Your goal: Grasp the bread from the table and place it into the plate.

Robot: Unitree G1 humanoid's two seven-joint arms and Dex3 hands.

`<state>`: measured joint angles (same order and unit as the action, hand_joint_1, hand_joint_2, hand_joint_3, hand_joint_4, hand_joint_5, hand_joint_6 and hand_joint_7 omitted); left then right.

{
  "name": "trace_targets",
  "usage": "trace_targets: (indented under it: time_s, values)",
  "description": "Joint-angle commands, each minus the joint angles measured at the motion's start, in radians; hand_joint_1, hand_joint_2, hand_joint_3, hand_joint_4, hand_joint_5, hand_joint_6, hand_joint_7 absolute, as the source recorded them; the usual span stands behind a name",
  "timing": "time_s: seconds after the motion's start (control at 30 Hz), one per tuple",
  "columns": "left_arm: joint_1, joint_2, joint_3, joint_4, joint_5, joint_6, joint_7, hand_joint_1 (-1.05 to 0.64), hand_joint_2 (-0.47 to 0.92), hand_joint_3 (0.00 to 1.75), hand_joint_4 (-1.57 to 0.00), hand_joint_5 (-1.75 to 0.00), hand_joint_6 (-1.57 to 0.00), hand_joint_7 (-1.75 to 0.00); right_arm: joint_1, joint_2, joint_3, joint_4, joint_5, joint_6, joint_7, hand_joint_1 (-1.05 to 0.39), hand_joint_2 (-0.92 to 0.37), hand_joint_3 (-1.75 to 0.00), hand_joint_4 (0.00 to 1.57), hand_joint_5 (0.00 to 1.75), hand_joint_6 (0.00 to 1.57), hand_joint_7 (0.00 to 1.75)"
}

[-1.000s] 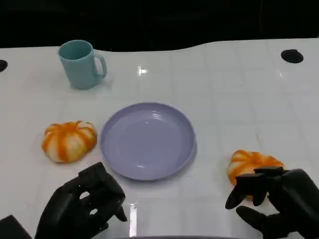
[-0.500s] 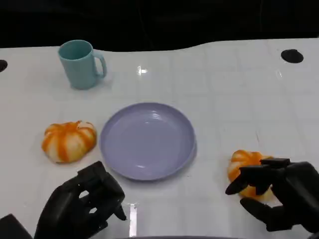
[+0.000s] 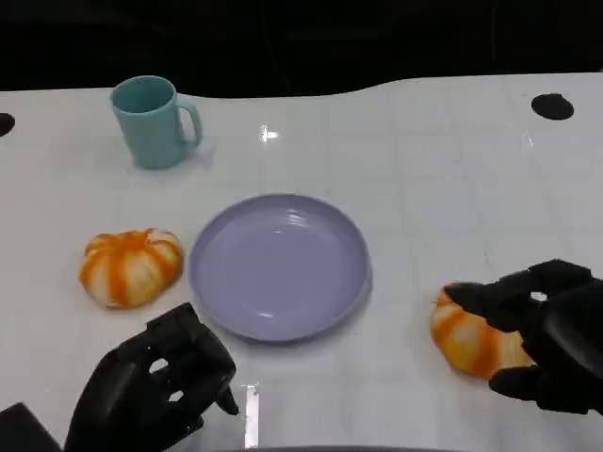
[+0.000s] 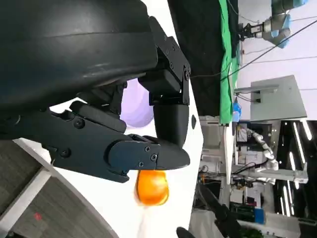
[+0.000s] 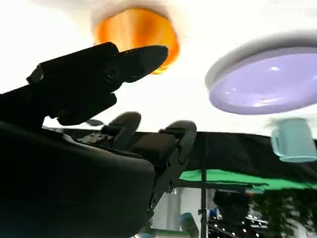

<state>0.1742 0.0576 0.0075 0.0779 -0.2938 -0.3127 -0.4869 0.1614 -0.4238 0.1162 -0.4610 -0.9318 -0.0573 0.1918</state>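
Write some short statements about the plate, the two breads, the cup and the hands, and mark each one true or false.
1. The purple plate has nothing on it. True.
2. The teal cup lies on its side. False: it stands upright, beyond the plate.
3. The right hand is at the right bread, fingers around it. True.
4. The left bread is already on the plate. False: it sits on the table beside the plate.
5. The left hand holds a bread. False: it holds nothing.

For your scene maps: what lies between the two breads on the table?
In the head view, the plate lies between the left bread and the right bread.
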Motion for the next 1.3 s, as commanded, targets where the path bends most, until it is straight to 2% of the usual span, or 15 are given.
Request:
trace_targets:
  time_s: [0.03,0.27,0.53,0.9,1.03,1.2,1.3]
  values:
    - [-0.004,0.011,0.009,0.013,-0.002,0.002,0.000,-0.57,0.92,0.30,-0.62,-1.75,-0.59,-1.47,0.006,-0.008,0.008,-0.052,-0.060,0.059,0.077,-0.58,-0.82,0.00,0.14,0.25,0.24,0.00]
    - [-0.003,0.009,0.007,0.010,0.003,0.003,0.005,-0.57,0.92,0.30,-0.62,-1.75,-0.59,-1.47,-0.033,0.001,0.062,0.021,-0.156,0.091,0.074,-0.62,-0.80,0.00,0.16,0.29,0.26,0.01]
    - [-0.001,0.005,0.005,0.003,0.007,0.000,0.011,-0.58,0.92,0.30,-0.62,-1.75,-0.59,-1.48,-0.107,-0.002,0.101,0.155,-0.177,0.100,0.034,-0.60,-0.80,-0.01,0.15,0.31,0.28,0.01]
    - [0.003,0.002,-0.001,-0.003,0.005,0.002,0.008,-0.59,0.92,0.30,-0.62,-1.75,-0.58,-1.48,-0.241,0.017,0.180,0.430,-0.159,0.108,-0.054,-0.61,-0.83,-0.01,0.20,0.31,0.27,0.00]
    - [0.006,0.001,-0.001,-0.008,0.003,0.001,0.007,-0.59,0.92,0.30,-0.62,-1.75,-0.59,-1.48,-0.287,0.024,0.228,0.535,-0.168,0.110,-0.091,-0.64,-0.85,-0.01,0.22,0.28,0.29,0.01]
    - [0.007,0.001,-0.002,-0.016,0.003,0.002,0.007,-0.59,0.92,0.30,-0.63,-1.75,-0.59,-1.48,-0.332,0.041,0.262,0.629,-0.136,0.112,-0.111,-0.64,-0.90,-0.02,0.25,0.22,0.30,0.01]
    - [0.008,0.001,-0.002,-0.017,0.005,0.000,0.009,-0.59,0.92,0.31,-0.63,-1.75,-0.59,-1.48,-0.363,0.053,0.280,0.693,-0.114,0.102,-0.155,-0.64,-0.92,-0.03,0.29,0.22,0.34,0.02]
